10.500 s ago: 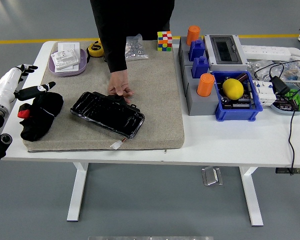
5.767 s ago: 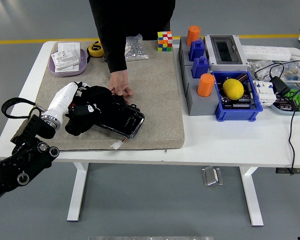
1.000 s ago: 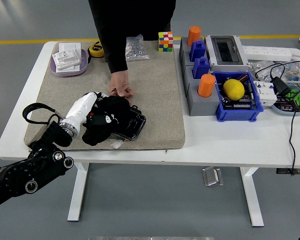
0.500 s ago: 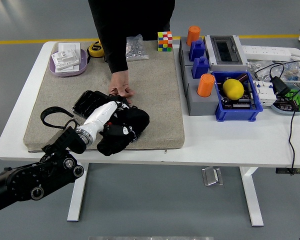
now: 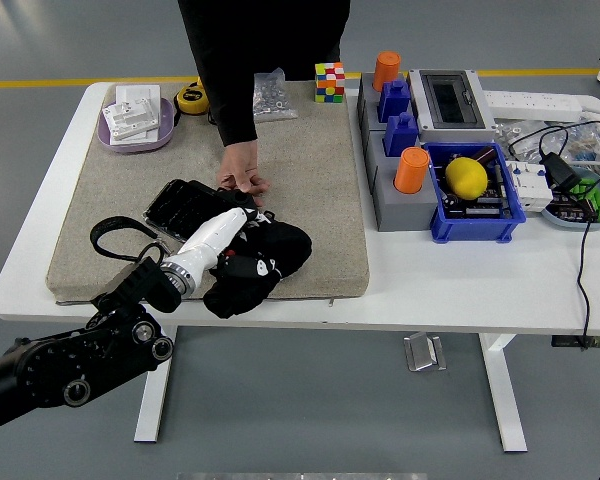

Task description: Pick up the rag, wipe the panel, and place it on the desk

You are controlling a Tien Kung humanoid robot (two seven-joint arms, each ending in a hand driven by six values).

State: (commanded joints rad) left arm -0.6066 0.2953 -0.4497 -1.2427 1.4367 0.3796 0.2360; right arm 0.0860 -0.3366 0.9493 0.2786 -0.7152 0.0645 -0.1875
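Head view: left hand (image 5: 242, 252) closed on the crumpled black rag (image 5: 260, 265), pressing it on the near-right end of the glossy black panel (image 5: 180, 204).
Risk, as judged: the rag overhangs the grey felt mat (image 5: 310, 180); a further stroke could push the panel off despite the person's hand (image 5: 242, 182) steadying its far edge.

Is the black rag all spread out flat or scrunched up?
Scrunched up. The black rag sits in a lumpy heap under the robot's left hand, over the right end of the black panel.
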